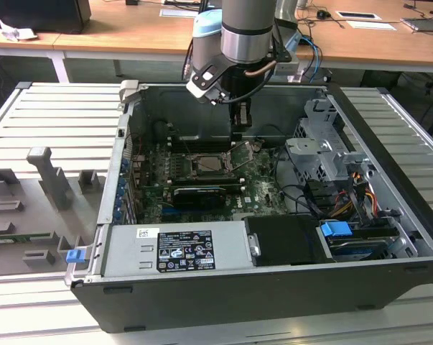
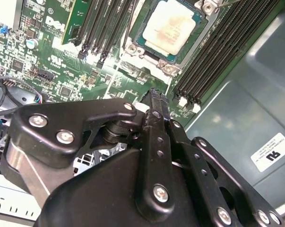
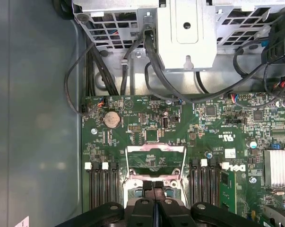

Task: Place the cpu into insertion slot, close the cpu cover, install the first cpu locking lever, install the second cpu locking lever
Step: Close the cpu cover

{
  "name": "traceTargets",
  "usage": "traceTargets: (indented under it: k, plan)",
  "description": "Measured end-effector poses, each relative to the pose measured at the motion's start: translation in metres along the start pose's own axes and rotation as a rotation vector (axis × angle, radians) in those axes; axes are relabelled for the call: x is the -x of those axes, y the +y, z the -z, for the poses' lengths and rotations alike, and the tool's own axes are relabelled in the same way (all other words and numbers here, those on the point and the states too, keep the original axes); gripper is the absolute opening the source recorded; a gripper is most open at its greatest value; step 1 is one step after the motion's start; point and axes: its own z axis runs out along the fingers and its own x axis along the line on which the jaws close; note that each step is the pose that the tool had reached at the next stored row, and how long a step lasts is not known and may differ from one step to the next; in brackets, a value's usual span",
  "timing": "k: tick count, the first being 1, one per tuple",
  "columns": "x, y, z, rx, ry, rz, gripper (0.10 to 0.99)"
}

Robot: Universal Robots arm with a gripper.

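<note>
The cpu (image 2: 172, 27), a small square chip with a dull beige metal top, lies flat in the socket on the green motherboard (image 3: 147, 118); it is also in the exterior view (image 1: 213, 162). The cpu cover (image 3: 156, 148), a thin silvery frame with an open centre, stands raised on its hinge beside the socket, not over the chip. My gripper (image 3: 154, 187) is shut with nothing between its black fingers (image 2: 157, 101). It hangs just above the socket, close to the raised cover (image 1: 240, 154).
Black memory slots (image 2: 218, 52) flank the socket on both sides. A metal drive cage (image 1: 324, 147) with cables stands at the exterior view's right. The case walls (image 1: 126, 144) enclose the board. A power supply (image 1: 177, 248) lies along the case's near side.
</note>
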Motion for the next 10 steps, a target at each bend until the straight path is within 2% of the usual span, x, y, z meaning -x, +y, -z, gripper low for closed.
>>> traceTargets:
  k: [10]
  plan:
    - [-0.0002,0.0066,-0.0004,0.0,0.0001,0.0,0.106]
